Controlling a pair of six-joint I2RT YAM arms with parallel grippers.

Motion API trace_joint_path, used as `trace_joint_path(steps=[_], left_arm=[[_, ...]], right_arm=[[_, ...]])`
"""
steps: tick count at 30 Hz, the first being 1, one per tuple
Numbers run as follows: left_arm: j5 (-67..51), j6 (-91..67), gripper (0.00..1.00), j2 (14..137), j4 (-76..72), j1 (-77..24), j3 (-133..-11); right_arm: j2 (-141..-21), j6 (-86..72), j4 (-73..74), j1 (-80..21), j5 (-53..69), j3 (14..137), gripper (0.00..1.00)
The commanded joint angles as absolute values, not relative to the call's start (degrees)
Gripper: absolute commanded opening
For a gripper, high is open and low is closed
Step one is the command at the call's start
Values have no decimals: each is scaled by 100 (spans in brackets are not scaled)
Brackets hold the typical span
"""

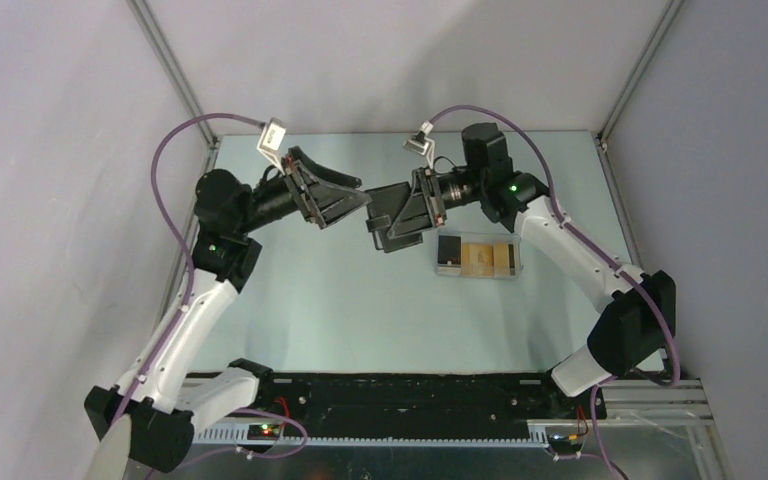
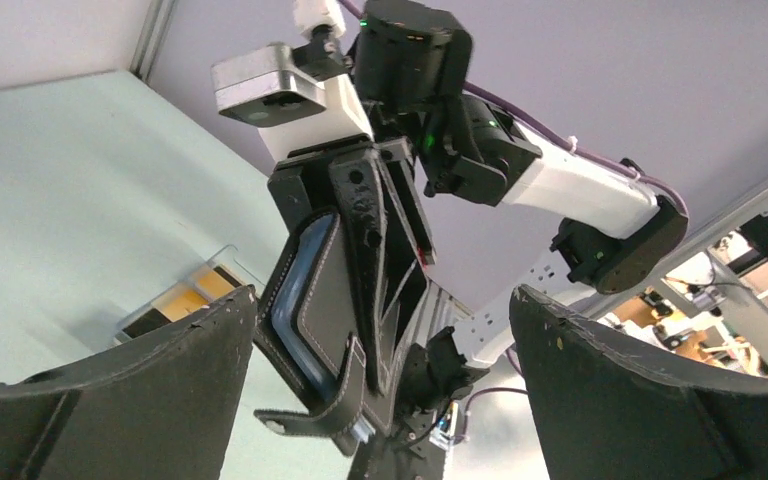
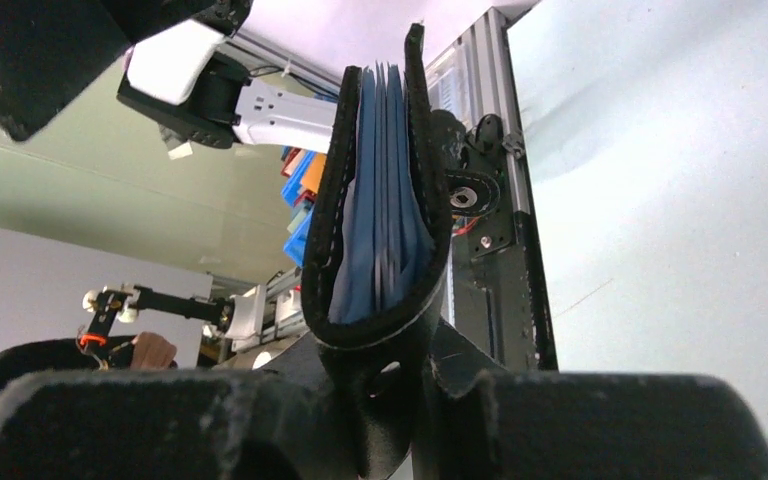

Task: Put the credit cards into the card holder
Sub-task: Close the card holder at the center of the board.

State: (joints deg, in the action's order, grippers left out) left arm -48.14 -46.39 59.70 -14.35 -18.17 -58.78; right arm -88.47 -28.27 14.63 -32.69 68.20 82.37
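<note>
Card holder aloft, right end effector clamped on its fold, blue pockets exposed. Left end effector spread wide, empty, just beside it. Credit cards lie in tray on surface. None loaded yet, apparently.

A pale translucent tray is lying on the green bench just right of my right jaws, farther from my left jaws; grey walls are standing around.

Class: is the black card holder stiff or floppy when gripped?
Probably stiff: the card holder shows no sag in the right gripper. Its strap hangs loose, so likely floppy. Its blue pockets fan apart; it may gape.
</note>
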Motion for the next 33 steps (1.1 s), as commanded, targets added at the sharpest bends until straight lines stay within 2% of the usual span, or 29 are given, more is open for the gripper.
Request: trace_joint_path(steps=[1, 6, 11, 13, 15, 18, 21, 24, 33], left_arm=[[-5168, -4221, 100, 5905, -1344, -1768, -6071], [-5384, -4096, 100, 5745, -1343, -1565, -6117], [-5207, -4227, 100, 5499, -1320, -889, -5913], [-5667, -4247, 100, 5579, -1319, -697, -5914], [-6193, -4225, 100, 5794, -1256, -619, -5958], [-7177, -4572, 93, 6409, -1197, -680, -6143], [-7560, -4692, 95, 6614, -1194, -897, -6251], [-7928, -4775, 96, 6811, -1197, -1171, -6361], [-8400, -4952, 83, 7232, -1213, -1832, -6269]], right_arm=[[-8638, -2351, 1953, -3028, 7744, 8418, 0], [-8501, -2018, 2343, -2936, 7963, 8454, 0], [-8482, -1732, 2909, -2949, 8069, 8634, 0], [-8553, -1399, 3397, -2977, 8042, 8832, 0], [-8706, -716, 4117, -3059, 7996, 9130, 0], [-9067, 289, 5889, -3248, 7573, 9903, 0], [-9570, 1213, 7259, -3506, 7195, 10522, 0], [-9692, 1232, 7339, -3706, 6973, 10558, 0], [-9861, 1165, 7391, -3919, 6691, 10635, 0]])
